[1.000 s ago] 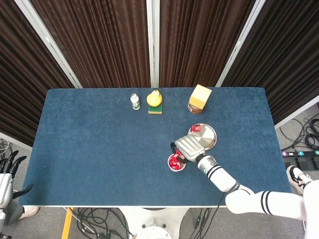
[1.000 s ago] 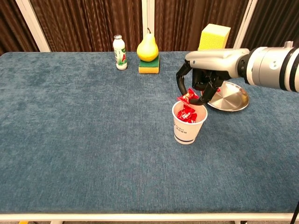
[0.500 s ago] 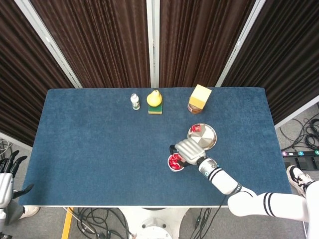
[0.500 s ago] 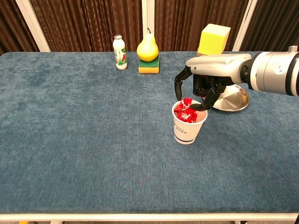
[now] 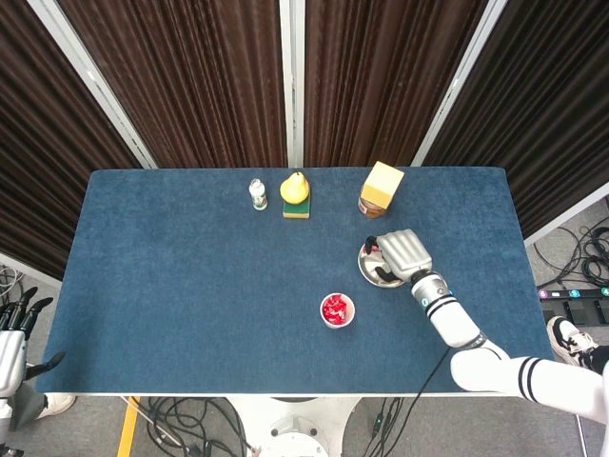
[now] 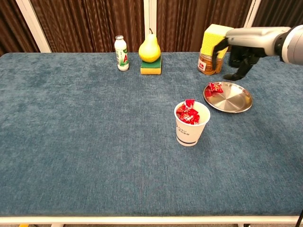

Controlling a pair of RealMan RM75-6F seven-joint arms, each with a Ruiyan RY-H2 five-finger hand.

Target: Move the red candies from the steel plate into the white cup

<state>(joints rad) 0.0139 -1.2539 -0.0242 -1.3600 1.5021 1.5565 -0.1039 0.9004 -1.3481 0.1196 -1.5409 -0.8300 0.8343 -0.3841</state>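
From the head view my right hand [image 5: 402,255] covers most of the plate [image 5: 367,269], so I can barely see a scrap of red at its 10 o'clock edge. The chest view clears that up: one candy [image 6: 215,87] lies on the plate's [image 6: 232,100] left rim, and the hand [image 6: 238,56] hangs above the plate's far side, fingers curled downward and apart, holding nothing that I can see. My left hand [image 5: 13,328] is cut off at the head view's lower left corner, off the table, fingers spread; the chest view does not show it at all.

The cup [image 5: 337,310] stands at 7 o'clock from the plate, heaped with red candies [image 6: 188,112] that reach above its rim.

Half a second ago the right hand was over the cup with its fingertips at the rim; now it is back over the plate, and the cup stands uncovered.

At the table's far edge stand a bottle [image 6: 121,53], a pear [image 6: 149,48] on a sponge [image 6: 150,66], and a yellow block [image 6: 217,36] on a jar [image 6: 206,65].
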